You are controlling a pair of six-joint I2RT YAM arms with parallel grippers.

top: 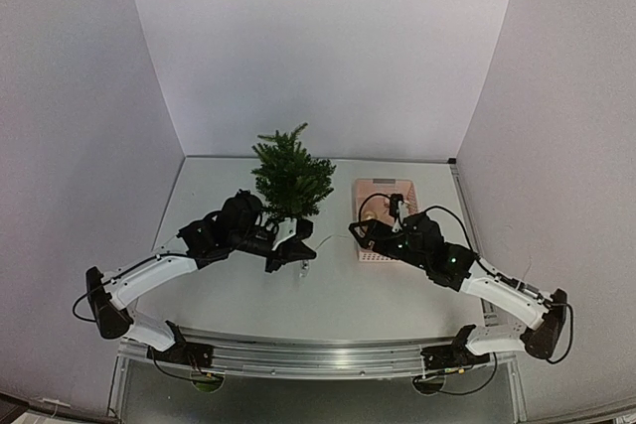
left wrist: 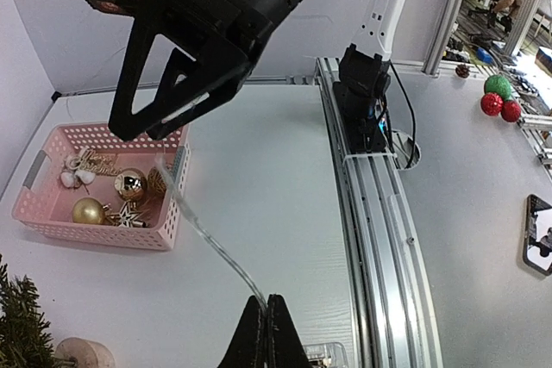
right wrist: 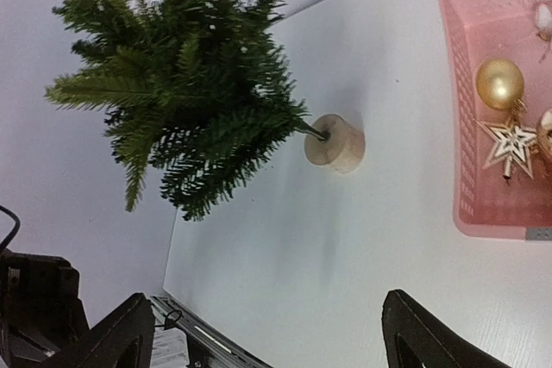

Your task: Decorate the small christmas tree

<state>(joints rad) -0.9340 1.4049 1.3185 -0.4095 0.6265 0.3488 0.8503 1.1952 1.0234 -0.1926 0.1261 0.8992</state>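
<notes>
Star (right wrist: 511,146) in basket (right wrist: 453,101) near tree (right wrist: 190,84): wrist views

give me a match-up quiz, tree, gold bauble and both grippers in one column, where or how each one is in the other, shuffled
1. small christmas tree
2. gold bauble
3. left gripper
4. right gripper

a. open
b. in the pink basket
c. standing on a pale round base
d. shut on a clear strip

Pairs: 1-c, 2-b, 3-d, 4-a
</notes>
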